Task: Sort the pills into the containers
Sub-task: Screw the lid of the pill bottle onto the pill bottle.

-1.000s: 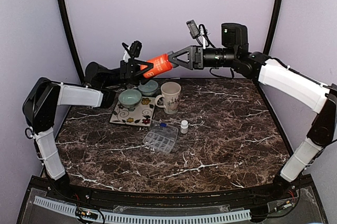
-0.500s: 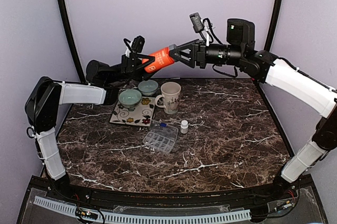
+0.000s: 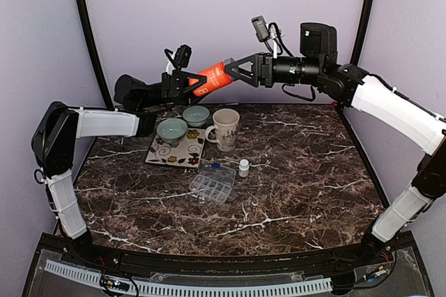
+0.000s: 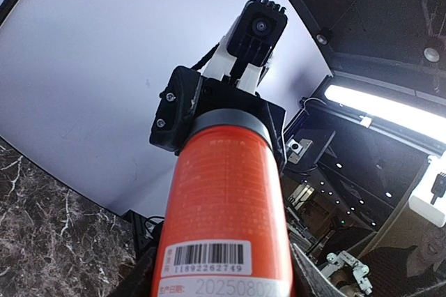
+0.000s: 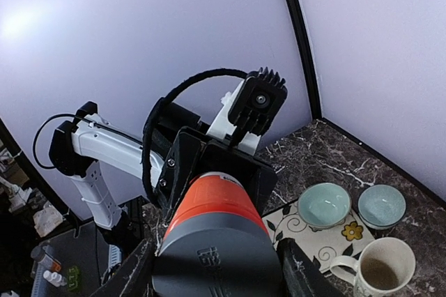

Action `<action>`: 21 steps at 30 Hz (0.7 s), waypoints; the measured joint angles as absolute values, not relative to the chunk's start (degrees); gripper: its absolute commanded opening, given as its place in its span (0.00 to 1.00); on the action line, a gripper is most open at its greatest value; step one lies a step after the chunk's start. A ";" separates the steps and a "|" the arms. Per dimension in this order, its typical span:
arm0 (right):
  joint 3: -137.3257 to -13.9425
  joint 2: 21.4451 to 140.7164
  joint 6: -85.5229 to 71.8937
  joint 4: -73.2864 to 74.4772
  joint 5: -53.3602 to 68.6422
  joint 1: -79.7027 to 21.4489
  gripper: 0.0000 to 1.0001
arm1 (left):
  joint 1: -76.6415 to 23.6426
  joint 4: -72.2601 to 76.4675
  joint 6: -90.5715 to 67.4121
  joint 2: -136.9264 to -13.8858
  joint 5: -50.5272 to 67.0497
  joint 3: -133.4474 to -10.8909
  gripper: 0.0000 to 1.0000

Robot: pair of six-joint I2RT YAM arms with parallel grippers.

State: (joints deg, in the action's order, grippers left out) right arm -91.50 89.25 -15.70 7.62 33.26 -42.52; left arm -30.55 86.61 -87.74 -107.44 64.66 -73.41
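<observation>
**Top external.** Orange pill bottle (image 3: 212, 78) held nearly level in the air between left tool (image 3: 185, 86), clamped on its base end, and right tool (image 3: 240, 72), clamped on its cap end; judged a two-handed hold for twisting the cap off. Well below both tools, on the tabletop (image 3: 306, 171): pill organiser (image 3: 212, 183), white vial (image 3: 244, 167), mug (image 3: 225, 128), bowls (image 3: 172, 130).

**Left wrist.** Barcode label close between own fingers; right tool at the far end.

**Right wrist.** Grey cap (image 5: 216, 259) between own fingers; left tool beyond, on the orange body.

I read the orange bottle (image 3: 211, 78) as glossy plastic, its grey cap (image 5: 216, 259) matt; bowls (image 3: 171, 130) glazed ceramic, tabletop (image 3: 300, 164) polished and marble-patterned, pill box (image 3: 212, 183) clear plastic.
</observation>
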 measured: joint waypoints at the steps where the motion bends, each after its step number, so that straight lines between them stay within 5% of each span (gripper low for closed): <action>1: -91.55 89.49 -16.97 7.64 33.28 -42.37 0.09 | -30.50 85.78 -86.43 -107.28 64.79 -73.41 0.04; 21: -95.92 94.48 -39.81 8.16 34.72 -39.22 0.05 | -31.22 35.83 -35.75 -92.84 54.54 -73.41 0.04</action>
